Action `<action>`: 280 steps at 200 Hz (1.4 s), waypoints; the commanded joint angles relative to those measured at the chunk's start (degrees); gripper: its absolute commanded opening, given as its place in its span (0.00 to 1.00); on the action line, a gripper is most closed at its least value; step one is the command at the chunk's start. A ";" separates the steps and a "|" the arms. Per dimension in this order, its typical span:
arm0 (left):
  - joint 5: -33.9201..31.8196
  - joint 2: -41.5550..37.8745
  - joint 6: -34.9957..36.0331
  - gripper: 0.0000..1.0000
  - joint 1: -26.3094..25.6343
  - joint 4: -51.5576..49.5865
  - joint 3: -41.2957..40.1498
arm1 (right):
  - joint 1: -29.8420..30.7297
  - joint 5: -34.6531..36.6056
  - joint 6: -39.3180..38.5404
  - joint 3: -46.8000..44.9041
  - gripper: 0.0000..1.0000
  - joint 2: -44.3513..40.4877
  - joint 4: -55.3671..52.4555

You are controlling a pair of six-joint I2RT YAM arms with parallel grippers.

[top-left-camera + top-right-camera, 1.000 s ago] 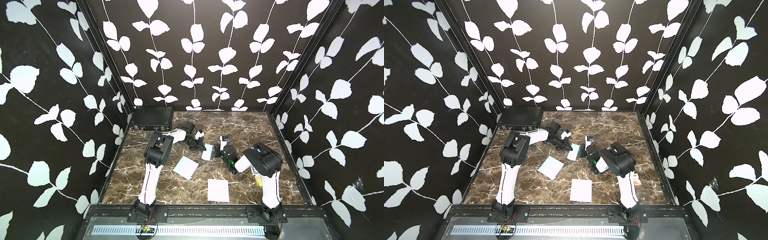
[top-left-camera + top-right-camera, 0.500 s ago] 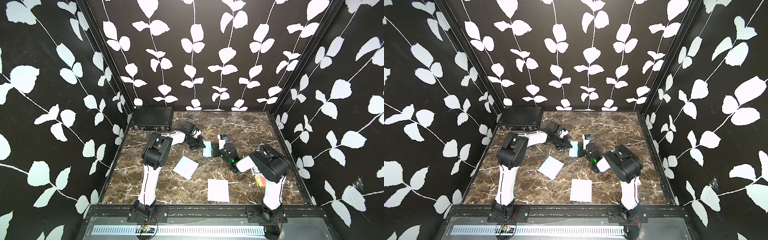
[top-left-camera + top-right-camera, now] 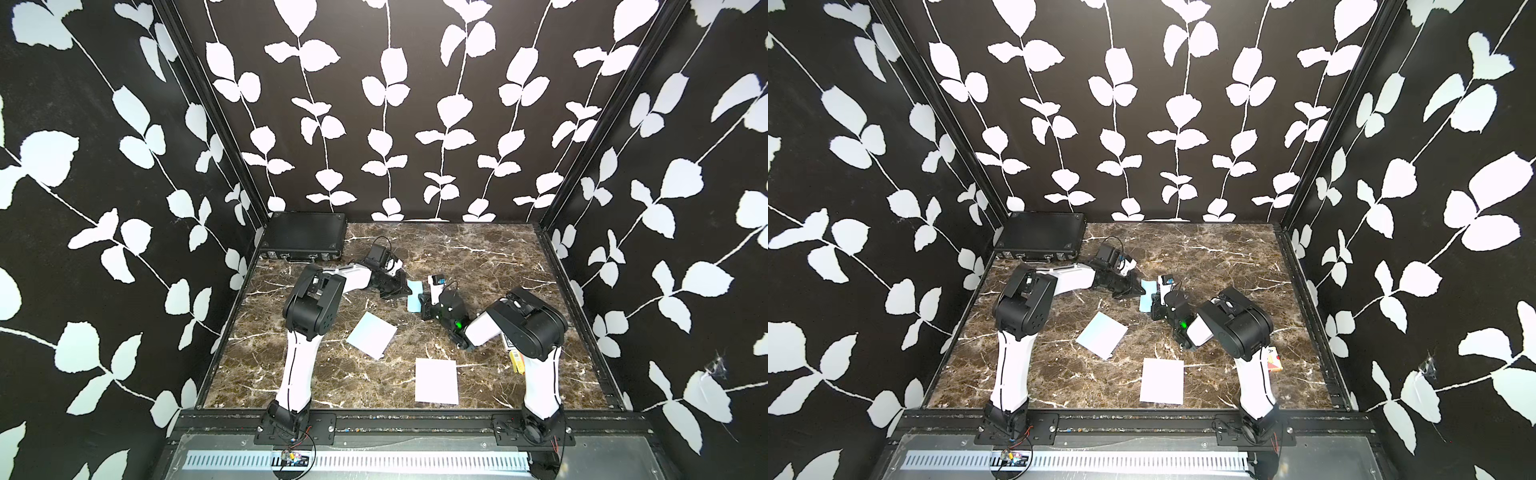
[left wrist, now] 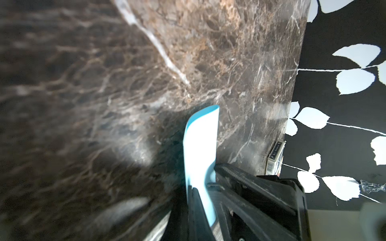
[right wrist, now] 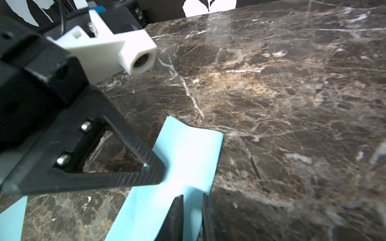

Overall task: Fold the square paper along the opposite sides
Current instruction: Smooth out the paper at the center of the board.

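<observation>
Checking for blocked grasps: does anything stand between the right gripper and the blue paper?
Nothing visible does. The right gripper straddles one edge of the blue paper; the left gripper pinches its other side, clear of that approach.

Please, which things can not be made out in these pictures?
- Whether the right claw really grips the blue paper: right wrist view, the picture edge cuts it off.
- Fold line of the blue paper: too small in both top views, partly under the left claw.
- Print on the small box: left wrist view, blurred.
</observation>
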 commanded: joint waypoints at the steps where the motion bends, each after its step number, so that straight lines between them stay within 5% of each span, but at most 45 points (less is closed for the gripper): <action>1: -3.76 -1.19 0.64 0.00 -0.04 -2.44 -2.11 | -0.58 3.02 0.38 -2.85 0.21 -0.97 -3.39; 64: -3.76 -1.76 0.88 0.00 0.19 -1.76 -3.18 | -1.86 2.30 -0.53 -4.62 0.21 -4.42 -4.81; 107: -3.07 -1.94 2.57 0.00 0.18 -2.08 -3.13 | -1.75 -14.56 -3.25 1.16 0.23 -6.46 -6.83; 137: -2.32 -1.81 5.29 0.00 0.18 -3.26 -2.72 | -1.77 -17.92 -3.56 2.52 0.22 -3.44 -6.03; 280: -2.97 0.72 10.12 0.00 2.79 -7.47 0.65 | -2.56 -15.67 -2.46 -9.68 0.20 -0.71 -2.51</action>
